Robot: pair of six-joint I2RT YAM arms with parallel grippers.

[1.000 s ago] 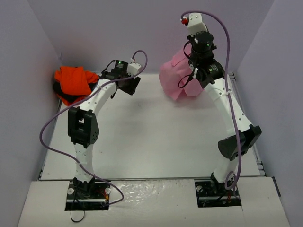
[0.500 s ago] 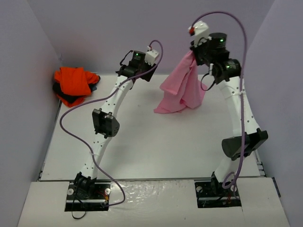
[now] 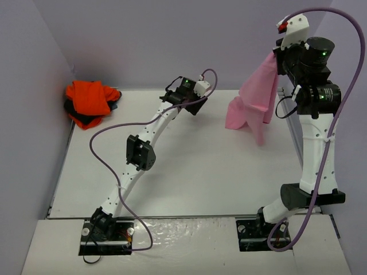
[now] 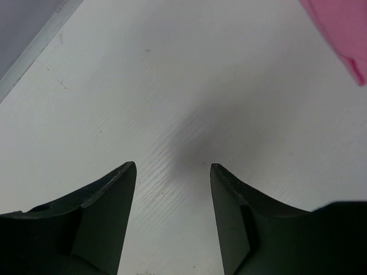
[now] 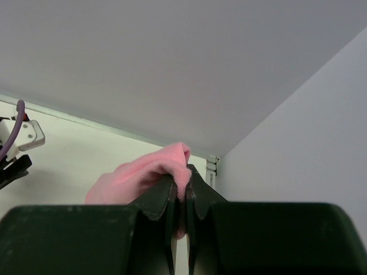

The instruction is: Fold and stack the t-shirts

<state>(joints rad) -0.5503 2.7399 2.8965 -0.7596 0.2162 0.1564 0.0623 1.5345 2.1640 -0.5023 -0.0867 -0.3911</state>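
Note:
My right gripper (image 3: 279, 52) is shut on the light pink t-shirt (image 3: 253, 98) and holds it high at the back right; the shirt hangs down, its lower end near the table. In the right wrist view the pink cloth (image 5: 146, 173) bunches over my shut right gripper (image 5: 180, 186). My left gripper (image 3: 194, 109) is open and empty, reaching over the table's back middle, left of the pink shirt. In the left wrist view it (image 4: 172, 172) hovers over bare table, a pink corner (image 4: 344, 28) at the top right. The orange t-shirt (image 3: 87, 97) lies bunched on the dark t-shirt (image 3: 85, 120) at the back left.
The white table (image 3: 189, 166) is bounded by lilac walls at left, back and right. A metal rail (image 3: 295, 140) runs along the table's right edge. Cables loop from both arms.
My right gripper has lifted the pink shirt higher and carried it rightward, so it hangs unfurled. My left arm has stretched out to the right toward the back middle.

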